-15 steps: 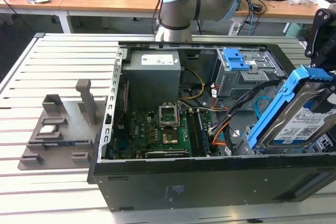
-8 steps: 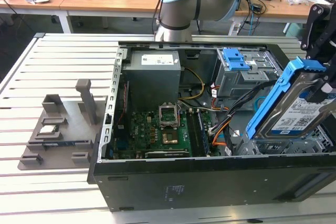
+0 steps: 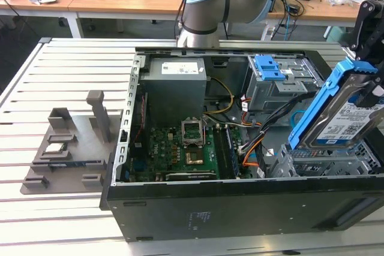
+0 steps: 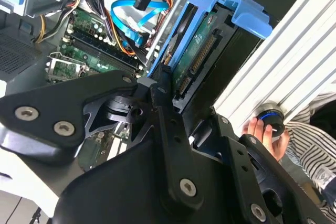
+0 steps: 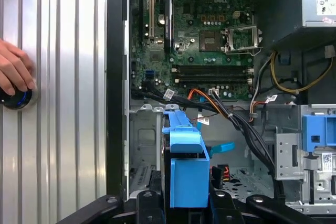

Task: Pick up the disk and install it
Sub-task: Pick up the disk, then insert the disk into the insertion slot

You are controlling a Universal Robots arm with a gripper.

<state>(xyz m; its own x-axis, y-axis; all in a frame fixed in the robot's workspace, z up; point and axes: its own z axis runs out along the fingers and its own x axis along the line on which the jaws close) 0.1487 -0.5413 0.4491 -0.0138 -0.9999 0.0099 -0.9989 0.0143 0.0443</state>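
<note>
The disk, a silver hard drive with a white-and-blue label in a bright blue bracket, hangs tilted on end over the grey drive cage at the exterior view's right. My gripper is shut on its upper end. Both wrist views look along the held disk. In the second wrist view, black fingers clamp its sides. In the first wrist view the disk's lower end is above the open bay at the case's edge.
The open computer case holds a motherboard, power supply, another grey cage with a blue latch, and orange and black cables. A grey fixture lies on the slatted table. A person's hand rests on a round button.
</note>
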